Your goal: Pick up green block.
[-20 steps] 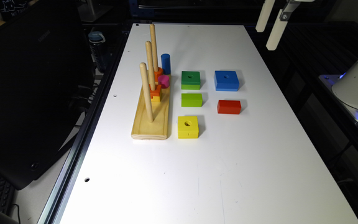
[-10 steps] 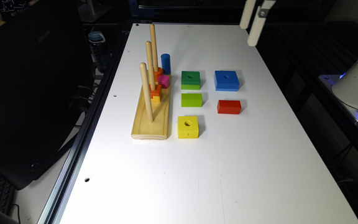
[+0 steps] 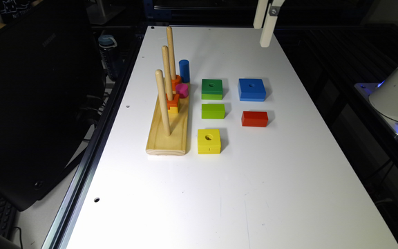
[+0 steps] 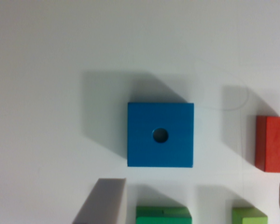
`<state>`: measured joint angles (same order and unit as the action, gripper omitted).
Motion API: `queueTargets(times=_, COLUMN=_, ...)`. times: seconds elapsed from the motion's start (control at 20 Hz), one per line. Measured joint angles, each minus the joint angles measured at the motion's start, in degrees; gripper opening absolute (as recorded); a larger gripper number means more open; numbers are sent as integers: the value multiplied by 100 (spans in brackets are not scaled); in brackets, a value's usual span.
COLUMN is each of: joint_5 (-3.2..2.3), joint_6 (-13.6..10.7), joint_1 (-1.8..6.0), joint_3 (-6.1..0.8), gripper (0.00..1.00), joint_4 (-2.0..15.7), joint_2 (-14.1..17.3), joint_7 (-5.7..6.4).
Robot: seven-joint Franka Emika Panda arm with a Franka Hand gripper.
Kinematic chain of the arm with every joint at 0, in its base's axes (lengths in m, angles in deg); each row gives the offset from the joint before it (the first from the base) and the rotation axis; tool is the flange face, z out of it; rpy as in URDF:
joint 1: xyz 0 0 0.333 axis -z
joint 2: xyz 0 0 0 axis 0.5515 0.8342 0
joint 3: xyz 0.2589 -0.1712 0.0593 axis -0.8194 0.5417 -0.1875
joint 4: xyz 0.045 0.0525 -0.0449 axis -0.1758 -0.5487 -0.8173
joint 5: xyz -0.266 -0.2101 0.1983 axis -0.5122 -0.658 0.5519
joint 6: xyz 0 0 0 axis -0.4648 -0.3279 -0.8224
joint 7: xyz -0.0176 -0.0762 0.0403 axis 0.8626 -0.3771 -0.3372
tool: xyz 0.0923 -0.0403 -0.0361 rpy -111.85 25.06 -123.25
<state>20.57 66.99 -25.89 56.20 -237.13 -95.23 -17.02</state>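
Tool (image 3: 266,33) hangs high over the worktop's (image 3: 226,193) far end, holding nothing; finger spread cannot be told. Green block (image 3: 211,89) sits on the worktop nearer the camera, just left of the blue block (image 3: 251,89), lime block (image 3: 213,111) just in front.

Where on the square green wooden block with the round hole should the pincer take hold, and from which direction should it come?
Probably from straight above, closing on two opposite flat side walls of the square green wooden block with a hole. It lies flat on the white table, with open gaps toward the lime-green rectangular block and the blue square block.
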Motion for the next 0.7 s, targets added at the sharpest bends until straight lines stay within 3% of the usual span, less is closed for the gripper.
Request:
queueTargets(times=0.3, joint_5=0, joint_6=1, joint_1=77, joint_3=1, gripper=100, joint_4=253, joint_2=254, joint_7=-76)
queueTargets(times=0.5, joint_5=-1, joint_6=2, joint_1=130, joint_3=1, gripper=100, joint_4=532, joint_2=526, joint_7=-124)
queueTargets(times=0.7, joint_5=-1, joint_6=2, joint_1=135, joint_3=-1, gripper=100, joint_4=701, joint_2=718, joint_7=-134)
